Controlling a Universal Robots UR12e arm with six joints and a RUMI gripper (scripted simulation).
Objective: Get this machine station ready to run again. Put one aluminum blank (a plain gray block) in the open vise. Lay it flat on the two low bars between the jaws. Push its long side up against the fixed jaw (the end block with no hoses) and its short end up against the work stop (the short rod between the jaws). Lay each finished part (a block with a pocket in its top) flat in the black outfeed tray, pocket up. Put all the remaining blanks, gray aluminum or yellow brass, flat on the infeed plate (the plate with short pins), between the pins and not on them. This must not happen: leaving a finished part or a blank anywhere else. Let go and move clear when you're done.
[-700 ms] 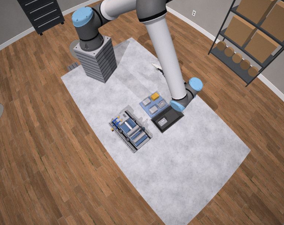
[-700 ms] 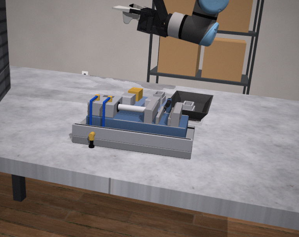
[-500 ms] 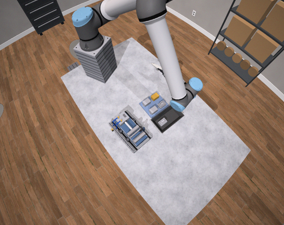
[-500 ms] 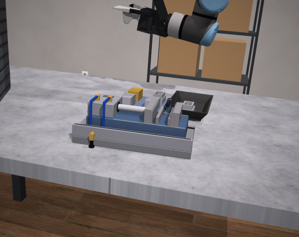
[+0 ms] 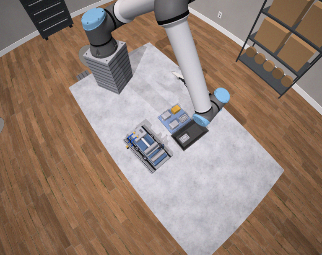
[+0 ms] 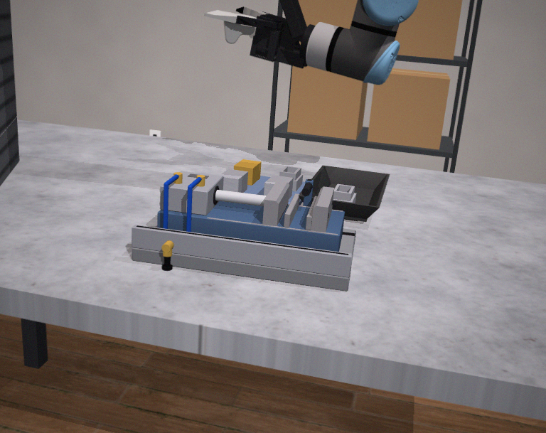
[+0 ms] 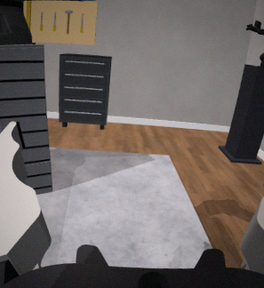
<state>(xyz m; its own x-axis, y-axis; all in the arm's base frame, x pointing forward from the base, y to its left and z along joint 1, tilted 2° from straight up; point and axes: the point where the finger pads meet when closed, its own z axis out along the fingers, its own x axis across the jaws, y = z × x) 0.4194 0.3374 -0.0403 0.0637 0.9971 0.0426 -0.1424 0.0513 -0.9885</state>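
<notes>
My gripper (image 6: pixel 220 25) (image 7: pixel 145 128) is open and empty, raised high and pointing sideways. The vise (image 5: pixel 142 145) (image 6: pixel 244 233) is open, with no block visible between the moving jaw (image 5: pixel 151 148) (image 6: pixel 276 204) and fixed jaw (image 5: pixel 158 154) (image 6: pixel 324 208). On the blue infeed plate (image 5: pixel 175 117) lie a gray blank (image 5: pixel 165 115) (image 6: pixel 234 181), another gray blank (image 5: pixel 173 124), a brass blank (image 5: pixel 175 109) (image 6: pixel 247 170) and a pocketed part (image 5: pixel 183 117) (image 6: pixel 291 175). Another pocketed part (image 5: pixel 184 137) (image 6: pixel 343 193) lies pocket up in the black outfeed tray (image 5: pixel 196 133) (image 6: pixel 370 190). Pin contact is too small to tell.
The ribbed robot pedestal (image 5: pixel 111 70) (image 7: pixel 16 102) stands at one end of the table. Blue hoses (image 6: pixel 189 207) rise on the vise's near side. The tray stands beside the infeed plate. A shelf rack (image 5: pixel 296 50) with boxes stands beyond the table.
</notes>
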